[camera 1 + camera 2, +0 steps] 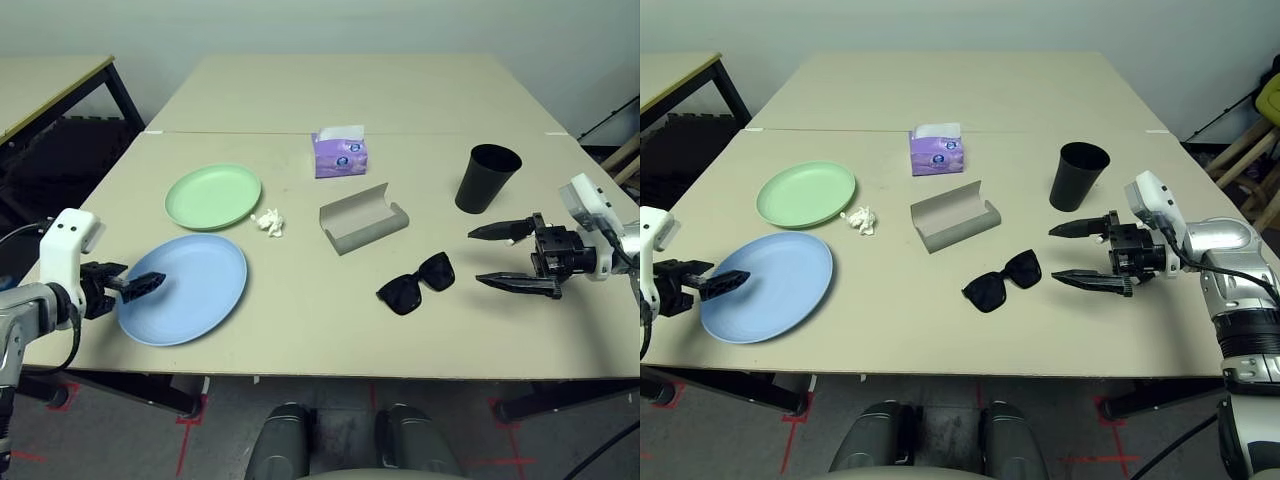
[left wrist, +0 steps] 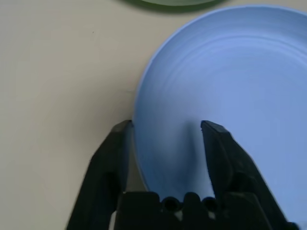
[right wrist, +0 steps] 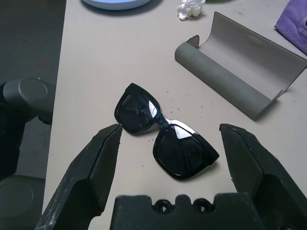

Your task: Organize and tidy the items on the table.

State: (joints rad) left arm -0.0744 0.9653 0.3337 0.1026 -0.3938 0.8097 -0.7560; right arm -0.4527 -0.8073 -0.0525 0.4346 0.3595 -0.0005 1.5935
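Note:
My left gripper (image 1: pixel 150 281) is at the left rim of the light blue plate (image 1: pixel 195 285), near the table's (image 1: pixel 330 330) front left. In the left wrist view its fingers (image 2: pixel 120 143) straddle that rim (image 2: pixel 139 105), one outside and one over the plate, with a gap still between them. The black sunglasses (image 1: pixel 416 284) lie lenses up at the front right. Just right of them my right gripper (image 1: pixel 490 258) is open, pointing at them with nothing held. The pale green plate (image 1: pixel 213 195), the white paper wad (image 1: pixel 270 222), the open grey glasses case (image 1: pixel 362 220) and the black cup (image 1: pixel 487 178) stand further back.
A purple tissue box (image 1: pixel 340 153) sits behind the case near the table's seam. A separate black-framed table (image 1: pixel 50 85) stands at the far left. The table's front edge runs close below the blue plate and sunglasses.

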